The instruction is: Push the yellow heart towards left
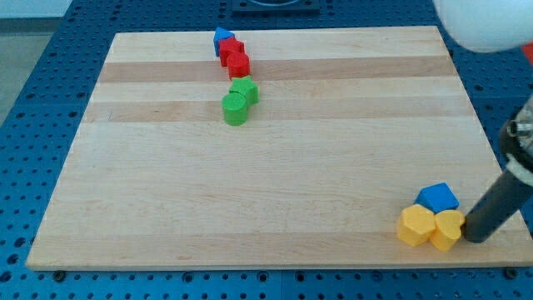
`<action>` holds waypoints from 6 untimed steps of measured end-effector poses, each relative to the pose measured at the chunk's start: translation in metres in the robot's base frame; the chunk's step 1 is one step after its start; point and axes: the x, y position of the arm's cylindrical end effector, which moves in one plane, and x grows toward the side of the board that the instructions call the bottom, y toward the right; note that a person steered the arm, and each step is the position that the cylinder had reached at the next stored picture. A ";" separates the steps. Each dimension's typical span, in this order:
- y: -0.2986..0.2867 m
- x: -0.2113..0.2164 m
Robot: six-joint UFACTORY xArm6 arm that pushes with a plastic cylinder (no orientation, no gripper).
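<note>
The yellow heart (447, 230) lies near the board's bottom right corner, touching a yellow hexagon-like block (415, 225) on its left and a blue block (438, 198) just above. My tip (471, 239) is right beside the yellow heart, on its right side, at or very near contact. The dark rod slants up to the view's right edge.
At the view's top, left of centre, stand a blue block (222, 37), two red blocks (232, 49) (239, 65) and two green blocks (245, 90) (236, 108) in a rough column. The wooden board's right edge (487, 167) is near the tip. A white round object (487, 23) is at top right.
</note>
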 end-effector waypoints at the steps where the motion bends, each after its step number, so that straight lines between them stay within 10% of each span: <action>1: -0.020 0.000; 6: -0.132 0.000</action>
